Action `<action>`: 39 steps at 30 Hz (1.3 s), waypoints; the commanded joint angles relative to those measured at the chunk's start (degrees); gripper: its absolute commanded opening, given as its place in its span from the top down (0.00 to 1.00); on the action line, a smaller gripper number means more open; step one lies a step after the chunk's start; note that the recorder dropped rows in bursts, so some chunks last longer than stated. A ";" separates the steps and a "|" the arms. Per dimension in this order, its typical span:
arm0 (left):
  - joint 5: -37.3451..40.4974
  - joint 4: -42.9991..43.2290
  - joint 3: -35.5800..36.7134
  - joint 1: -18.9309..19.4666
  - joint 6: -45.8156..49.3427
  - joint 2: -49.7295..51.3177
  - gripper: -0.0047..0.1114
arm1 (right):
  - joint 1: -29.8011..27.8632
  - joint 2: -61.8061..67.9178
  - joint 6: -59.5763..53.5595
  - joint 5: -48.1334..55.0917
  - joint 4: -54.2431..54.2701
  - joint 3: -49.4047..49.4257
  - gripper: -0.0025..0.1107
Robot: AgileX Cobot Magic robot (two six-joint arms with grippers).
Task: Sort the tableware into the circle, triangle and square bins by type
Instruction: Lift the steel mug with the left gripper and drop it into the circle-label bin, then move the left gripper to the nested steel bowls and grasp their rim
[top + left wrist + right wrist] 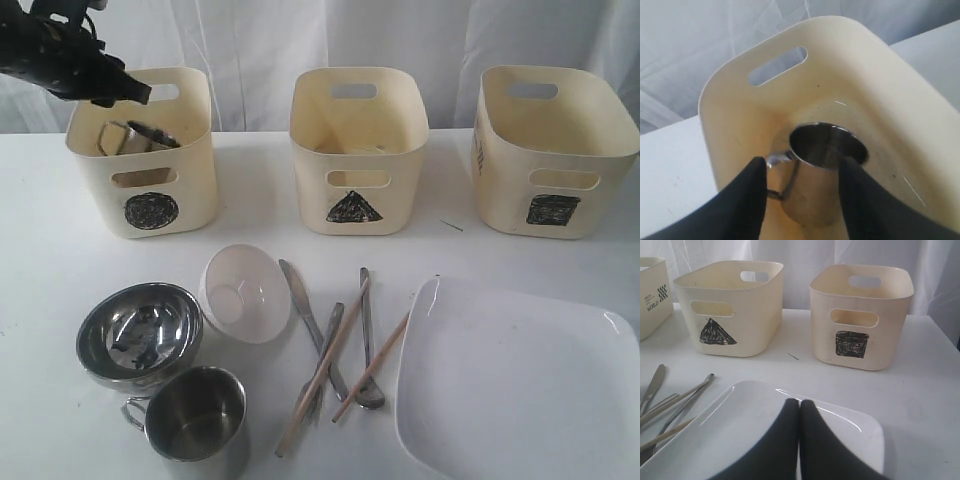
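My left gripper (pixel 125 92) hangs open over the circle bin (pixel 95 185). A steel mug (pixel 822 172) lies tilted inside the bin, below and between the spread fingers. On the table stand a second steel mug (pixel 195 415), a steel bowl (pixel 138 330) and a small white bowl (pixel 243 292). Steel cutlery (pixel 305 310) and wooden chopsticks (pixel 325 365) lie crossed beside them. The large white square plate (pixel 520 380) rests at the front right. My right gripper (pixel 799 402) is shut and empty, held up at the near side of the plate (pixel 740 425). It does not show in the exterior view.
The triangle bin (pixel 310 170) stands in the middle and the square bin (pixel 500 190) at the right, both along the back of the white table. A thin dark sliver (pixel 452 226) lies between them. White curtain hangs behind.
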 commanded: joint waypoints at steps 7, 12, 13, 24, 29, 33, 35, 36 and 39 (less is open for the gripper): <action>19.30 -12.91 5.00 -1.26 7.76 -14.51 0.52 | -0.20 -0.37 0.22 -0.44 -0.08 0.32 0.98; 24.11 -16.54 15.11 -1.26 8.44 -24.66 0.53 | -0.20 -0.37 0.22 -0.44 -0.08 0.32 0.98; 24.58 -17.28 17.02 -1.26 8.55 -26.12 0.53 | -0.20 -0.37 0.22 -0.44 -0.08 0.32 0.98; 19.08 -25.92 40.34 -1.26 13.88 -35.76 0.52 | -0.20 -0.37 0.22 -0.44 -0.08 0.32 0.98; 16.52 -27.12 44.25 -1.26 18.37 -35.65 0.42 | -0.20 -0.37 0.22 -0.44 -0.08 0.32 0.98; 16.81 -29.11 44.53 -1.26 21.37 -35.65 0.39 | -0.20 -0.37 0.22 -0.44 -0.08 0.32 0.98; 16.81 -29.11 44.53 -1.26 21.37 -35.03 0.39 | -0.20 -0.37 0.22 -0.44 -0.08 0.32 0.98; 16.68 -29.28 44.53 -1.26 21.37 -34.52 0.39 | -0.20 -0.37 0.22 -0.44 -0.08 0.32 0.98; 16.30 -30.59 44.53 -1.26 22.31 -32.38 0.39 | -0.20 -0.37 0.22 -0.44 -0.08 0.32 0.98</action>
